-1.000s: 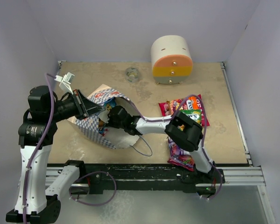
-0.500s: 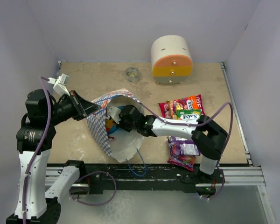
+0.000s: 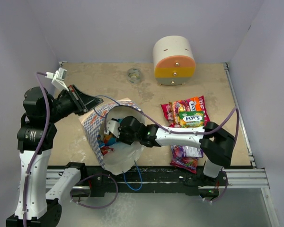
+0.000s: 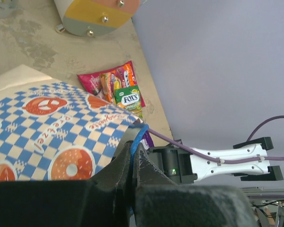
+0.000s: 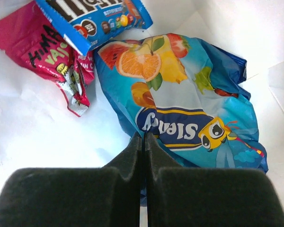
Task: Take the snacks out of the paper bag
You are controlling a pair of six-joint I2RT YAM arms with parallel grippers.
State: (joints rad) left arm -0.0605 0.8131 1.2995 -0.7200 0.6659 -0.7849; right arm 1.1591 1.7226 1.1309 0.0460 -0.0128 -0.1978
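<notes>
Paper bag (image 3: pixel 92 127) encloses right hand (image 5: pixel 144 138) pinching blue packet (image 5: pixel 180 104); left hand (image 4: pixel 132 147) pinches cord (image 4: pixel 138 131).

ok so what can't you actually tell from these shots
- How many snacks are in the paper bag: top view, right arm and bag wall cover them; right wrist view crops at three.
- Whether the right gripper pinches the blue packet: right wrist view, shut fingers cover its edge.
- The small round thing near the drawer box: top view, too small.
</notes>
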